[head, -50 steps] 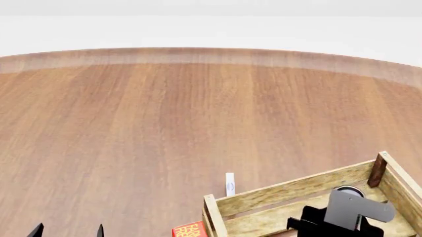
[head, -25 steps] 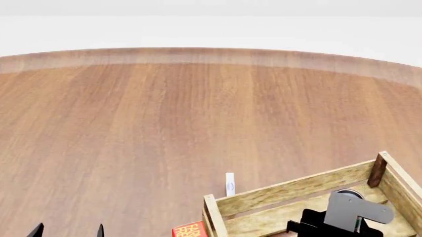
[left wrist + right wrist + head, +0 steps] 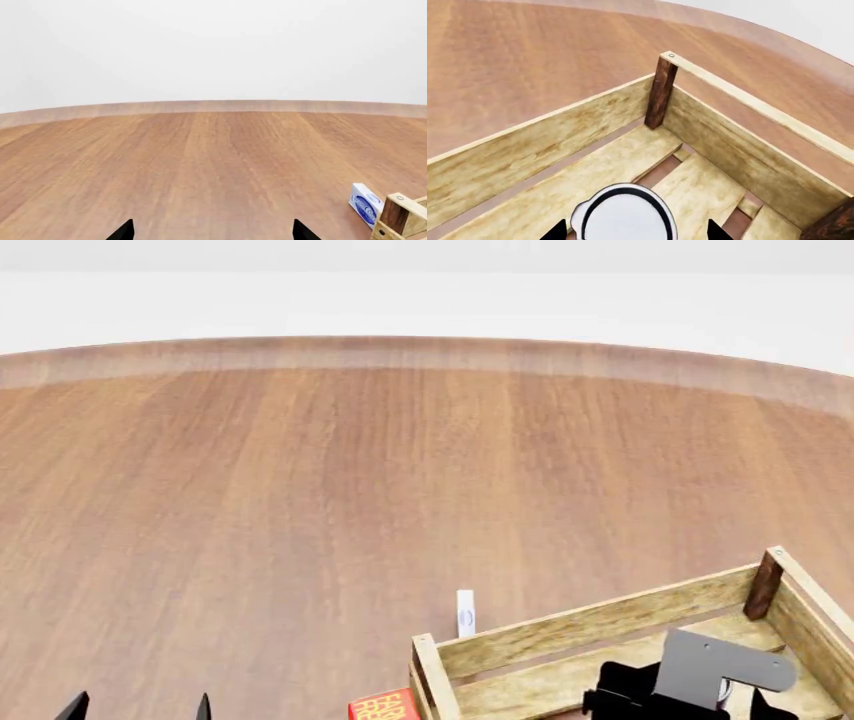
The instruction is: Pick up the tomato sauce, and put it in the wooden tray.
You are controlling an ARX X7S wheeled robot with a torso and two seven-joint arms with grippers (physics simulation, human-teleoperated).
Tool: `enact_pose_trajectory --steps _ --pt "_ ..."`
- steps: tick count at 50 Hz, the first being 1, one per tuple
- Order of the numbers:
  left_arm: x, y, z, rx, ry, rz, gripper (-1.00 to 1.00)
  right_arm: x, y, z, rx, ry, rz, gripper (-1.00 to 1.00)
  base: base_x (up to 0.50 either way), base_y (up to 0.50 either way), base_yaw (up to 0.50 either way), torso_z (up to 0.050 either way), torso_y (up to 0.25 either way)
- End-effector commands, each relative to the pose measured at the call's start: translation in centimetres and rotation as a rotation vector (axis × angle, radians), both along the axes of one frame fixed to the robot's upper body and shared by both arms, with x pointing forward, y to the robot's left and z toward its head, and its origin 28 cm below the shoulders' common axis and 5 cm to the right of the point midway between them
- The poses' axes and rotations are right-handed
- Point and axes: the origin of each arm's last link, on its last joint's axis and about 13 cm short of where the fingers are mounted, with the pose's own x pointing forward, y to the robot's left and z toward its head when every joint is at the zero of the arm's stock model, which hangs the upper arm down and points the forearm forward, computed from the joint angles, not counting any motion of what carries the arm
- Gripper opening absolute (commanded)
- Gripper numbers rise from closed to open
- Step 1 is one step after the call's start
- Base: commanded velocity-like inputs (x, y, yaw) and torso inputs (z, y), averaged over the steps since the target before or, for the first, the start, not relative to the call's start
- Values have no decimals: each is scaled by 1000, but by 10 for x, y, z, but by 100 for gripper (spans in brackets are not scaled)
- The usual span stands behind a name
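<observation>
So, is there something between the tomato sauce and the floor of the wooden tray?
Nothing visible. In the right wrist view the tomato sauce sits between the right gripper fingertips, inside the wooden tray, and the slats around it are bare. What lies directly beneath the can is hidden.

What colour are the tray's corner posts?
Dark reddish-brown against the pale slats of the wooden tray; the corner post shows best in the right wrist view.

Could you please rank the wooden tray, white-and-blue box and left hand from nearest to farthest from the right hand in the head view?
1. wooden tray, directly around the right hand
2. white-and-blue box, just beyond the tray's far wall
3. left hand, far left
</observation>
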Motion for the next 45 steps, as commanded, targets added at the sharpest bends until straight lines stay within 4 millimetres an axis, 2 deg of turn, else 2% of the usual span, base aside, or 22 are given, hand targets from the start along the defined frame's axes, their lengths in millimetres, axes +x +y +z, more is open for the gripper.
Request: enact_pose_trajectory --steps 1,35,41,45 --pt "0 0 0 0 0 0 100 0 0 0 -8 6 -2 100 0 0 0 0 0" --pt "0 0 0 1 1 -1 100 3 -3 5 -1 -40 14 100 0 0 0 0 0" --pt "0 0 0 1 0 0 100 7 -5 12 4 -103 30 100 0 0 0 0 0" --pt "0 0 0 1 1 1 100 -2 2 25 -25 -153 59 100 0 0 0 0 0"
